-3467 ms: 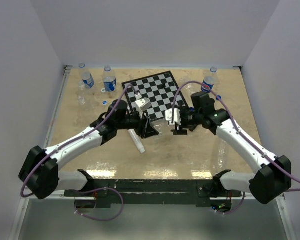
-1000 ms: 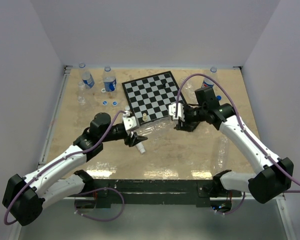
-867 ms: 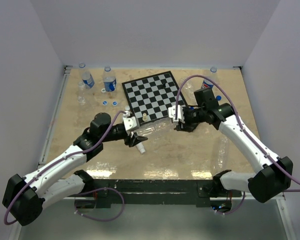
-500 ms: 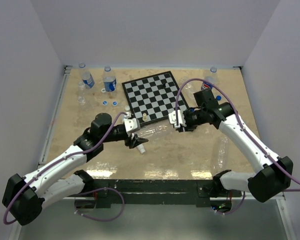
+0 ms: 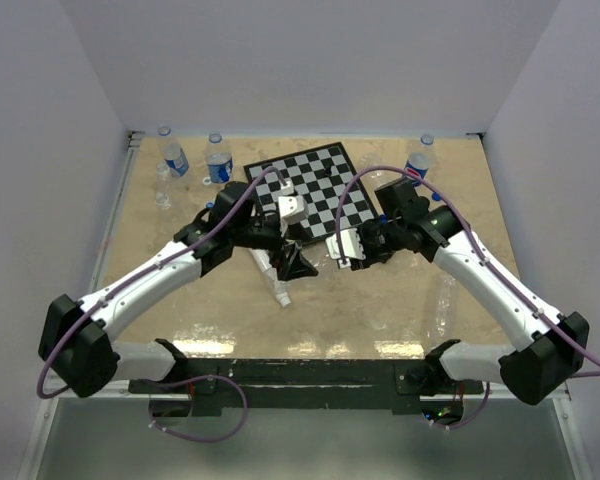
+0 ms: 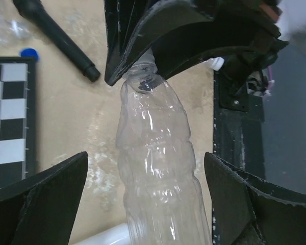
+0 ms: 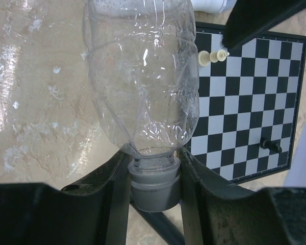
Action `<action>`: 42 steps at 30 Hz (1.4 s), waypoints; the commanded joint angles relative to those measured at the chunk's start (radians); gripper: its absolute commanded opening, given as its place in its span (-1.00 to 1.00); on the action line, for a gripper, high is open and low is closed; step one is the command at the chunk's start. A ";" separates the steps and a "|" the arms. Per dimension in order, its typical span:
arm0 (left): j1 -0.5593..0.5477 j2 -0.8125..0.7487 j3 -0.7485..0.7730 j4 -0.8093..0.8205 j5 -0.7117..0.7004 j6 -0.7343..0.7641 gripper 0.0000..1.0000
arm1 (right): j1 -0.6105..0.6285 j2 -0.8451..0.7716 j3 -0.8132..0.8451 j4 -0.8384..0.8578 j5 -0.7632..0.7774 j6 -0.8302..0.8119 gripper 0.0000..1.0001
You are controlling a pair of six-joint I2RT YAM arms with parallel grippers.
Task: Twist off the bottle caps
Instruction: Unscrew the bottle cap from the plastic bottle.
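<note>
A clear, crumpled bottle (image 7: 143,76) hangs in the air between my two grippers. My right gripper (image 7: 154,168) is shut on its pale bottle cap (image 7: 153,191), one finger on each side. My left gripper (image 6: 146,158) is open wide, and the bottle's body (image 6: 158,173) runs between its fingers (image 6: 41,199) with a gap on both sides. From above, the left gripper (image 5: 292,262) and right gripper (image 5: 338,250) face each other just in front of the chessboard (image 5: 315,185).
Two blue-labelled bottles (image 5: 174,155) (image 5: 218,160) stand at the back left and another bottle (image 5: 417,162) at the back right. A white microphone (image 5: 280,290) lies under the left gripper. A black microphone (image 6: 56,35) and a loose blue cap (image 6: 28,52) lie beside the board. One pale and one black chess piece (image 7: 212,56) stand on the board.
My left gripper has opened off the bottle and moved up a little. My right gripper has closed on the cap and shifted a little to the left.
</note>
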 commanded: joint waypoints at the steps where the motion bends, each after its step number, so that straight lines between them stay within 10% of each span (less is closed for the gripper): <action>1: 0.004 0.123 0.096 -0.126 0.177 -0.042 1.00 | 0.058 -0.038 0.041 0.033 0.062 0.012 -0.92; 12: -0.024 0.263 0.166 -0.208 0.268 -0.013 0.67 | 0.112 -0.059 0.023 0.099 0.086 0.055 -0.92; 18: -0.034 0.266 0.144 -0.205 0.247 0.028 -0.45 | 0.112 -0.076 0.013 0.134 0.069 0.095 -0.81; 21: -0.034 0.221 0.104 -0.177 0.198 0.062 -0.56 | 0.112 -0.096 -0.008 0.171 0.056 0.152 -0.58; 27: -0.034 0.020 -0.066 -0.082 -0.070 0.145 -0.71 | 0.085 -0.138 -0.028 0.220 0.047 0.316 0.48; 33: -0.037 -0.249 -0.288 0.077 -0.367 0.240 -0.77 | -0.105 -0.175 -0.022 0.260 -0.290 0.423 0.79; 42: -0.047 -0.392 -0.411 0.207 -0.441 0.277 -0.85 | -0.133 0.006 -0.086 0.433 -0.816 0.772 0.96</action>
